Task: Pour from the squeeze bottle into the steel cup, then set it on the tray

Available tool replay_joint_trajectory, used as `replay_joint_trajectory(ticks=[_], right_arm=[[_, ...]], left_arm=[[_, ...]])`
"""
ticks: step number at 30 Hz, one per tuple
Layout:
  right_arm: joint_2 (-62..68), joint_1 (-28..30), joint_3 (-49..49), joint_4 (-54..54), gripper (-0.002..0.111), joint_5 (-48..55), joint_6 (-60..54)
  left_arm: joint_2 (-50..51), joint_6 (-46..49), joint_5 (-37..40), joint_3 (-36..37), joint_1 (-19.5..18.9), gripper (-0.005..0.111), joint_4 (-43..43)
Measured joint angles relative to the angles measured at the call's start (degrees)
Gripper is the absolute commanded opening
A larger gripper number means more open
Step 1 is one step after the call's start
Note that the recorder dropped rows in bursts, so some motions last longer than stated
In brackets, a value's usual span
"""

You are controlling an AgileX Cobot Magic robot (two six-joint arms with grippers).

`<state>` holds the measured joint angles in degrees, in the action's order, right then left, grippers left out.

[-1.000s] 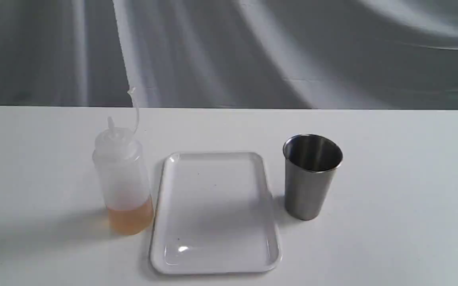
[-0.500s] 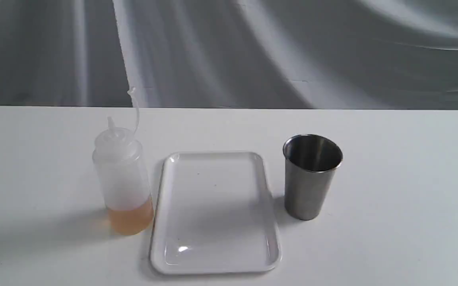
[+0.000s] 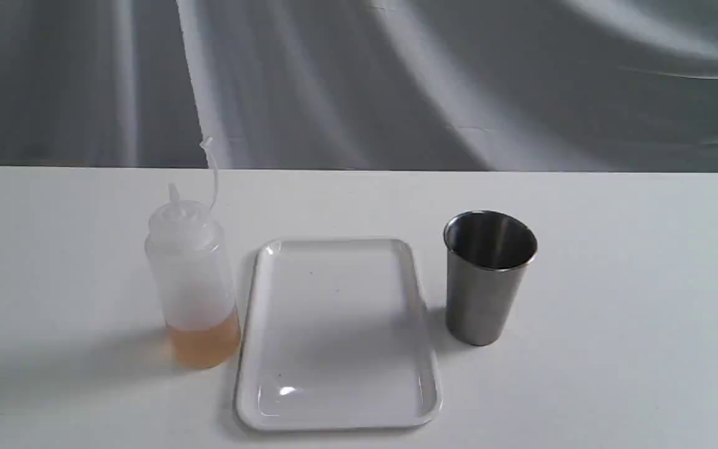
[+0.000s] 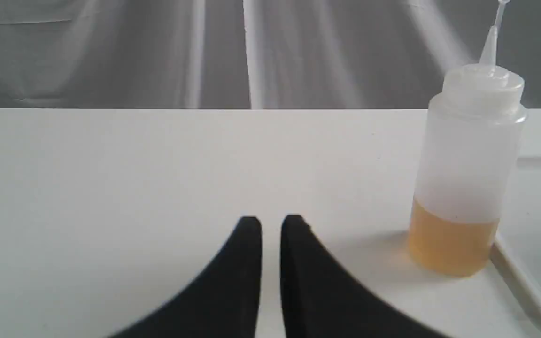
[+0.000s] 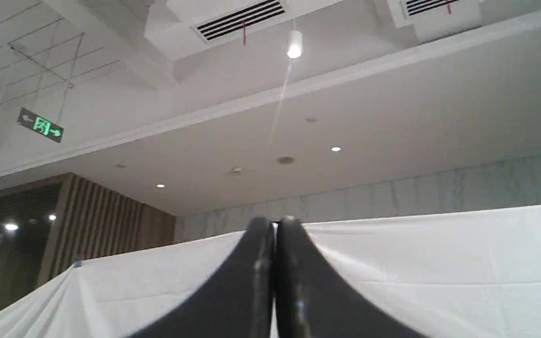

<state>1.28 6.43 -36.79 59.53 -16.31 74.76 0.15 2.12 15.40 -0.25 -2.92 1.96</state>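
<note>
Table (image 3: pixel 614 249): white, flat surface spanning the exterior view, with a grey draped backdrop (image 3: pixel 396 81) behind its far edge.

The tray (image 3: pixel 340 324): white, glossy, rectangular with rounded corners. It lies flat at the middle of the table with its long sides running away from the camera. Nothing rests on it.

The squeeze bottle (image 3: pixel 192 280): stands upright on the table just beside the tray's left long edge in the exterior view. The left wrist view shows its base (image 4: pixel 449 244) right at the tray rim (image 4: pixel 529 291); whether the two touch cannot be determined. The body is translucent white, and amber liquid fills only its lowest part.

The steel cup (image 3: pixel 483 293): stands upright on the table on the tray's right side, close to it but apart, mouth open upward. The inside is dark and its contents cannot be made out. The tray lies between bottle and cup.

Left gripper (image 4: pixel 271 225): seen in its own wrist view, well above the table, pointing nearly level and well to one side of the bottle. The black fingers are drawn all but together, with a thin slit of table showing between them. It holds nothing.

Right gripper (image 5: pixel 274 225): seen in its own wrist view, pointed upward toward a room ceiling and a white sheet (image 5: pixel 439 263). The fingers are pressed together with nothing between them.

Nozzle (image 3: pixel 174 194): pointed and uncovered. The thin cap strap (image 3: pixel 212 174) curves up beside it to stand above the bottle's top.
</note>
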Motion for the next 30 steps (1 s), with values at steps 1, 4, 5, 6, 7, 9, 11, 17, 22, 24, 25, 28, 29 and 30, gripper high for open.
replay_joint_trajectory(ticks=[1,4,5,6,7,9,11,17,22,24,25,28,29,30], right_arm=[[0.69,0.0,-1.45,1.2,0.0,0.87,1.05],[3.86,0.0,-5.09,4.71,0.0,2.74,4.01],[5.05,0.0,-6.29,5.84,0.0,2.92,4.69],[6.03,0.0,-7.2,6.8,0.0,3.08,5.22],[7.0,0.0,-8.31,7.93,0.0,3.08,6.02],[9.7,0.0,-10.27,10.23,0.0,3.49,9.05],[11.82,0.0,-11.97,12.51,0.0,3.72,12.18],[17.39,0.0,-16.07,23.97,0.0,2.29,21.08],[21.32,0.0,-20.78,27.71,0.0,-0.64,24.28],[22.98,0.0,-23.7,27.71,0.0,-2.54,25.71],[23.7,0.0,-24.69,27.71,0.0,-3.49,26.15],[26.55,0.0,-30.26,27.71,0.0,-7.29,27.51],[27.28,0.0,-32.09,27.71,0.0,-8.01,27.94],[28.29,0.0,-33.8,27.71,0.0,-8.79,28.81]], left_arm=[[0.0,0.0,0.0,0.0,0.0,0.008,0.0],[0.0,0.0,0.0,0.0,0.0,0.008,0.0],[0.0,0.0,0.0,0.0,0.0,0.008,0.0],[0.0,0.0,0.0,0.0,0.0,0.008,0.0],[0.0,0.0,0.0,0.0,0.0,0.008,0.0],[0.0,0.0,0.0,0.0,0.0,0.008,0.0],[0.0,0.0,0.0,0.0,0.0,0.008,0.0],[0.0,0.0,0.0,0.0,0.0,0.008,0.0],[0.0,0.0,0.0,0.0,0.0,0.008,0.0],[0.0,0.0,0.0,0.0,0.0,0.008,0.0],[0.0,0.0,0.0,0.0,0.0,0.008,0.0],[0.0,0.0,0.0,0.0,0.0,0.008,0.0],[0.0,0.0,0.0,0.0,0.0,0.008,0.0],[0.0,0.0,0.0,0.0,0.0,0.008,0.0]])
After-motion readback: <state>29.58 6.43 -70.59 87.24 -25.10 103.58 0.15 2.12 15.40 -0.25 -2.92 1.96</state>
